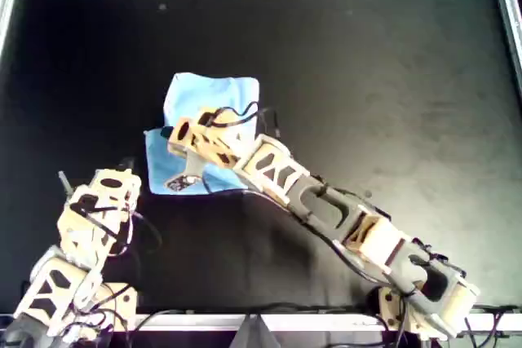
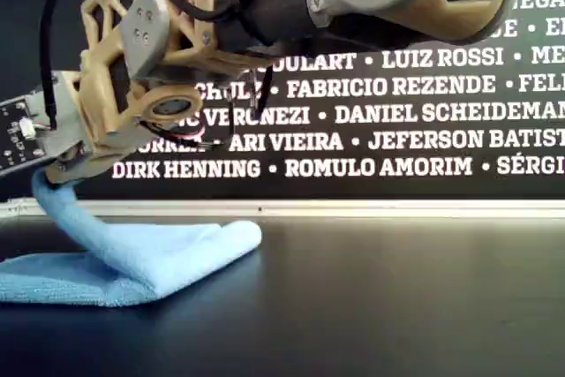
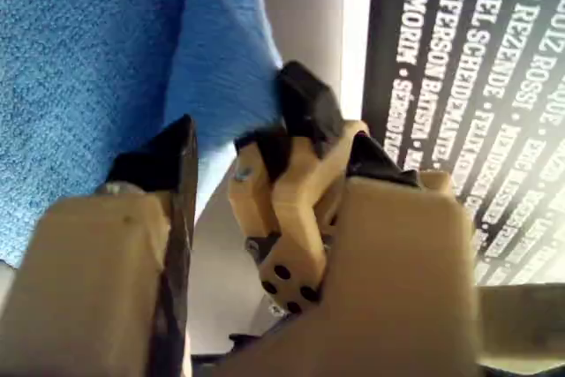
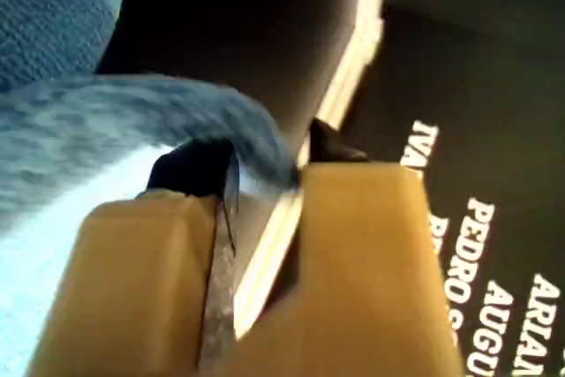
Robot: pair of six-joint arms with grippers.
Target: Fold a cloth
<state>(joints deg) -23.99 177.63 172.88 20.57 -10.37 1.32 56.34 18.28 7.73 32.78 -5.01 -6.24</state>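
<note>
Cloth [image 1: 214, 94] light sky-blue, lying left of centre in the overhead view on the black table [image 1: 391, 79], partly doubled over, upper part offset to the right of the lower part. Crossed from the lower right of that view by one long arm [image 1: 326, 201], tip resting over the cloth's lower left portion. Second arm [image 1: 90, 226] bunched in the lower left corner of the overhead view, tip just left of the cloth's edge, apparently apart from it. Cannot tell from the wrist views which of these arms is left and which right.

In the exterior view, cloth [image 2: 150, 262] at lower left: mostly flat on the table, rounded fold toward frame centre, one strip pulled up at a slant to a gripper tip at the left edge. White rail [image 2: 353, 207] behind, then a black banner [image 2: 397, 112] of white names.

Left gripper [image 3: 234, 130]: dark pads [image 3: 305, 103] open and apart, holding nothing, textured fabric filling the upper left of that frame.

Right gripper [image 4: 265, 152]: blurred band of cloth [image 4: 53, 6] lying across the jaw tips; too smeared to tell whether clamped or merely touching.
</note>
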